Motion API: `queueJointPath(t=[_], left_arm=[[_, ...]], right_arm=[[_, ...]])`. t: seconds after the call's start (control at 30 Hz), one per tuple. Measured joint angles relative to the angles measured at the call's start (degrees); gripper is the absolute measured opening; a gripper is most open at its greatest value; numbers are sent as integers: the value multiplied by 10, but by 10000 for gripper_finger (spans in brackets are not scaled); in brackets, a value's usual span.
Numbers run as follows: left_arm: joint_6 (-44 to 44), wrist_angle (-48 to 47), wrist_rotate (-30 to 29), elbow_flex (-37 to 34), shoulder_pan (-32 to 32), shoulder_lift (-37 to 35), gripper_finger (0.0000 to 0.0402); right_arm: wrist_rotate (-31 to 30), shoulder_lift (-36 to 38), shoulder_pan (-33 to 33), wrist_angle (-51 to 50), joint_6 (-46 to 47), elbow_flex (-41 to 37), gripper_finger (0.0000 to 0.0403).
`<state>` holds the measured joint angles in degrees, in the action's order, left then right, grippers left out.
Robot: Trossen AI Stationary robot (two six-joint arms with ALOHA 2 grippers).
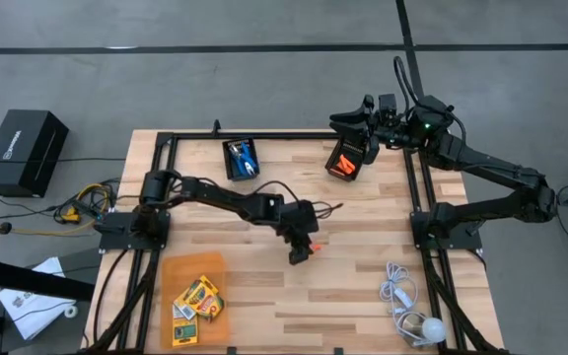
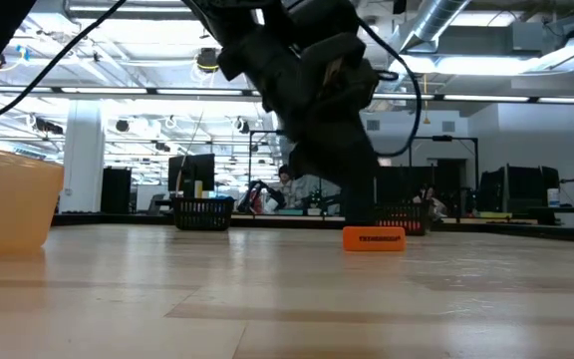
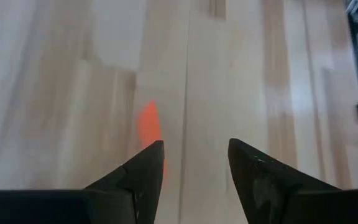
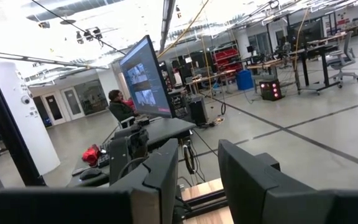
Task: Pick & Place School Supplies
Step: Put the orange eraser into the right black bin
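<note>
Left hand [image 1: 304, 253] low over table [image 1: 363, 306] centre, one stubby piece [image 1: 313, 245] on the wood just beside its fingertips. Crayon boxes [image 1: 196, 301] in tray [image 1: 174, 268] at front left. Scissors [image 1: 244, 160] in rear-centre bin [image 1: 231, 147]; more pieces [image 1: 343, 164] in rear-right bin [image 1: 360, 158], right hand [image 1: 348, 120] above it. Cord [image 1: 399, 293] front right

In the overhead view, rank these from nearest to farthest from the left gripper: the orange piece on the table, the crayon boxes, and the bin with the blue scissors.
From the left gripper, mid-table, jaws open:
1. Orange piece, right beside the fingertips.
2. Bin with the blue scissors, at the table's far edge, to the left.
3. Crayon boxes, in the orange tray at the near left corner; only slightly farther than the bin.
</note>
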<state>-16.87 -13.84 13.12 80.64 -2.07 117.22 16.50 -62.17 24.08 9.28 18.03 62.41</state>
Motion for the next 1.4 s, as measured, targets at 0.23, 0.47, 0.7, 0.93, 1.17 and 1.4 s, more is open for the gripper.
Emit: queueJointPath(t=[0.23,0.47,0.7,0.93,1.17,1.4], left_arm=[[1,-13,-26,0,3,3,176],[-14,-27,6,-1,2,37,176],[-16,-28,7,0,-3,45,176],[-16,-28,6,0,-3,45,175],[-31,-15,5,0,-2,56,175],[-45,2,3,1,-2,62,172]], right_arm=[[2,0,0,0,-1,0,107],[6,0,0,-3,-6,0,107],[17,0,0,-2,-7,0,107],[17,0,0,-2,-7,0,107],[17,0,0,-2,-7,0,107],[17,0,0,-2,-6,0,107]])
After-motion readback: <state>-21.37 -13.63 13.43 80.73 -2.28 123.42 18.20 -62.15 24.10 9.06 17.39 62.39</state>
